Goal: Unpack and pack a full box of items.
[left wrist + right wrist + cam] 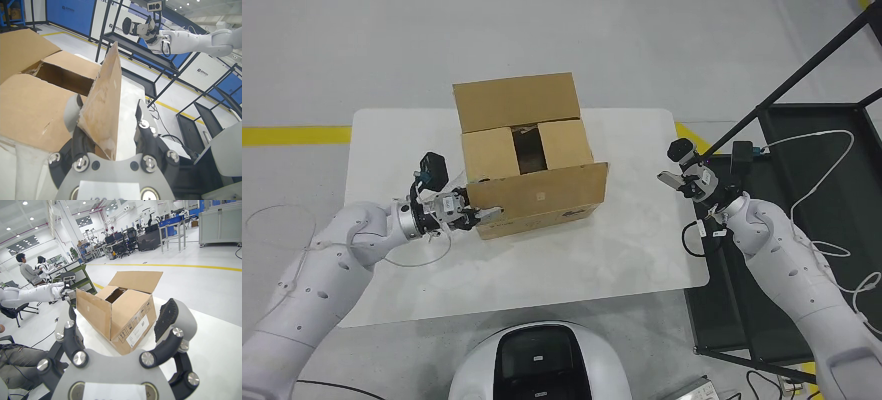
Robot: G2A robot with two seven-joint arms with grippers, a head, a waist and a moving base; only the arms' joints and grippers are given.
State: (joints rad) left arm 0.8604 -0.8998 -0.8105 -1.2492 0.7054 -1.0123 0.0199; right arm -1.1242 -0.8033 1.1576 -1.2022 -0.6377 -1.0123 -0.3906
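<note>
A brown cardboard box (pixel 527 150) stands at the middle of the white table (pixel 392 150). Its back flap (pixel 517 100) is folded outward, and two side flaps lie over the top with a dark gap (pixel 528 148) between them. The front flap (pixel 542 195) stands up. My left gripper (pixel 480 214) is open at that flap's left end; the flap's corner (pixel 105 106) sits between the fingers, against one finger (pixel 72 113) and apart from the other. My right gripper (pixel 682 180) hangs open and empty past the table's right edge, facing the box (pixel 130 313).
A black metal rack (pixel 802 200) with cables stands just right of the table, close to my right arm. Bare table surface lies in front of the box and to its left.
</note>
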